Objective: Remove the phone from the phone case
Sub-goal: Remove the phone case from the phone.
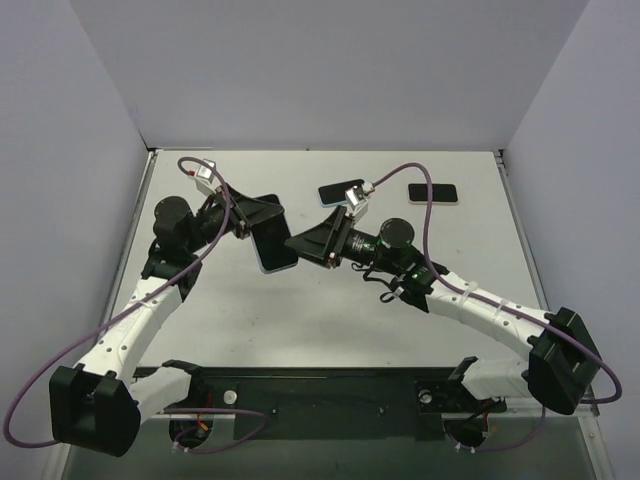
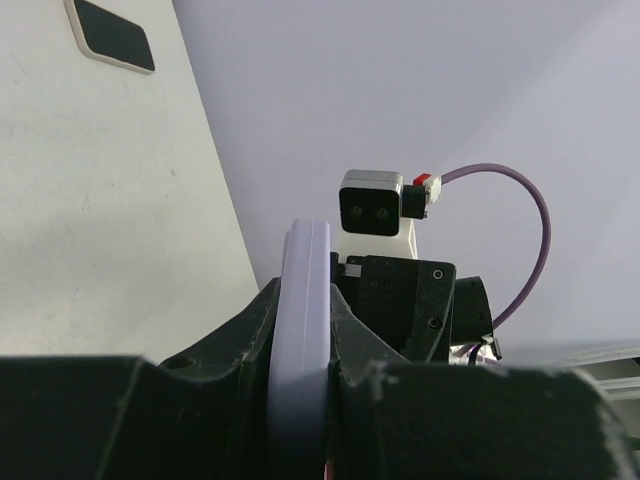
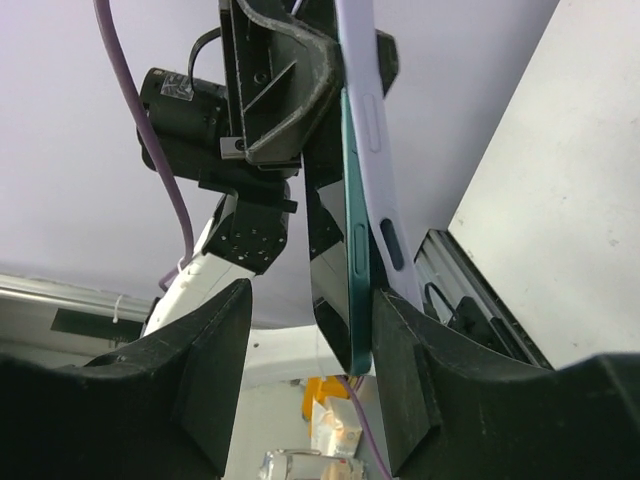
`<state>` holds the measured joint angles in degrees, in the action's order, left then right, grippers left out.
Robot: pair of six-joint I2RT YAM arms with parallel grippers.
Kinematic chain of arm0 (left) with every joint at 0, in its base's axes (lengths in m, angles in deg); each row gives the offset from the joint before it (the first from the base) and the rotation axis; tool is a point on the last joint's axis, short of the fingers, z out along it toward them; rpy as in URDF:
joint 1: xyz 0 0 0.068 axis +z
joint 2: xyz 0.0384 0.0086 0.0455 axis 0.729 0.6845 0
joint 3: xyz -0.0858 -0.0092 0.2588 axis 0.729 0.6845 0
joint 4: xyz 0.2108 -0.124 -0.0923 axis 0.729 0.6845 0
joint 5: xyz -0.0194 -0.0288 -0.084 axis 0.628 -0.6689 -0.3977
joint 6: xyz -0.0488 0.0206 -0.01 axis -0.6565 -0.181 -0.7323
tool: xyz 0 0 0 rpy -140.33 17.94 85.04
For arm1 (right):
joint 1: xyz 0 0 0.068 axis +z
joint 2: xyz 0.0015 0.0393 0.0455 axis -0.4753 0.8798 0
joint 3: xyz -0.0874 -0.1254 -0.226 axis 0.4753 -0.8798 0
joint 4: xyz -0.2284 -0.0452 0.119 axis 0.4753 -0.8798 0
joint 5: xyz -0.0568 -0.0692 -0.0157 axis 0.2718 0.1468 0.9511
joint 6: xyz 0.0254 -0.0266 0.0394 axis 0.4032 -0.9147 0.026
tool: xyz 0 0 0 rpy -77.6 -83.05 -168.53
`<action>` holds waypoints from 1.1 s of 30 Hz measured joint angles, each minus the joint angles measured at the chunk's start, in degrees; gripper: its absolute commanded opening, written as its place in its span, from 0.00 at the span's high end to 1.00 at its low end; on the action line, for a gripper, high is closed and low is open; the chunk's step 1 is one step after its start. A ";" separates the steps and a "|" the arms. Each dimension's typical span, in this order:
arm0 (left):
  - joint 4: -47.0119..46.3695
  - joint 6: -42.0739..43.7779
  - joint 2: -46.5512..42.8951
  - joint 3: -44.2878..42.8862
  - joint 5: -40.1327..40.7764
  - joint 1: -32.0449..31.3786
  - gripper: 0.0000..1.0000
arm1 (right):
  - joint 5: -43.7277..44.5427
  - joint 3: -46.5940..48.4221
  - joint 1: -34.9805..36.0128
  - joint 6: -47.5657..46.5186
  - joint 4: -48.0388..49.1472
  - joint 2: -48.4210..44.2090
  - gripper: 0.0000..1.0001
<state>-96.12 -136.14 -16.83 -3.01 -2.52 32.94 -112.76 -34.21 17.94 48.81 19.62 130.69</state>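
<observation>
The phone (image 3: 352, 290), partly peeled from the lavender phone case (image 2: 305, 320), hangs between the spread jaws of the right gripper (image 3: 310, 320) while the left gripper (image 2: 300, 390) clamps the case's edge.

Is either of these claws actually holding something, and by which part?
The left gripper clamps the lavender phone case near one end, across its flat sides. The right gripper straddles the teal phone's free end, jaws open.
</observation>
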 measured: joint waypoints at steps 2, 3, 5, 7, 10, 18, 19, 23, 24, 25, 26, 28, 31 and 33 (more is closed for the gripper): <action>-0.44 -1.16 0.52 -0.07 0.22 -0.33 1.00 | -1.55 2.08 0.02 0.55 0.04 1.99 0.57; -0.61 -1.62 0.72 -0.15 0.28 -0.46 1.00 | -2.34 3.21 0.13 0.92 0.24 3.13 0.57; -1.01 -2.32 1.05 -0.44 0.33 -0.74 1.00 | -3.89 4.94 0.15 1.86 1.16 5.35 0.58; -2.23 -2.86 1.44 -0.46 0.22 -1.16 1.00 | -5.49 5.95 0.17 2.93 2.64 7.06 0.59; -2.78 -3.32 2.23 -0.66 -0.22 -1.46 1.00 | -6.64 6.12 0.09 3.74 4.31 8.22 0.65; -0.31 0.50 4.46 -5.16 -1.64 -2.27 1.00 | -9.73 7.23 -1.51 4.55 6.56 10.43 0.97; -0.33 0.46 4.46 -5.22 -1.79 -2.32 0.93 | -10.10 7.23 -1.62 4.63 6.45 10.49 1.00; -2.27 -0.81 4.87 -5.22 -2.49 -2.34 0.47 | -11.41 7.21 -2.14 5.75 7.78 10.58 1.00; -2.93 -0.92 4.98 -5.11 -2.69 -2.34 0.43 | -11.47 7.17 -2.32 5.95 8.20 10.58 1.00; -3.93 -1.25 5.03 -4.79 -3.15 -2.36 0.33 | -11.02 6.99 -2.78 6.32 8.63 10.54 1.00; -5.11 -1.77 4.98 -4.33 -3.76 -2.67 0.29 | -10.88 6.71 -2.93 6.75 8.87 10.54 1.00; -7.08 -2.27 4.79 -3.21 -4.52 -3.10 0.26 | -10.93 5.49 -3.56 7.91 9.55 10.54 1.00; -7.91 -2.29 3.74 -1.05 -4.74 -2.86 0.25 | -11.47 4.02 -4.31 9.51 10.21 10.49 1.00; -7.93 -1.99 2.27 0.46 -4.83 -2.54 0.30 | -11.80 3.39 -4.72 10.01 10.21 10.12 1.00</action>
<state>-104.05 -138.12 -14.56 -2.55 -7.35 30.40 -124.57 -30.82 13.22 58.82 29.83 140.81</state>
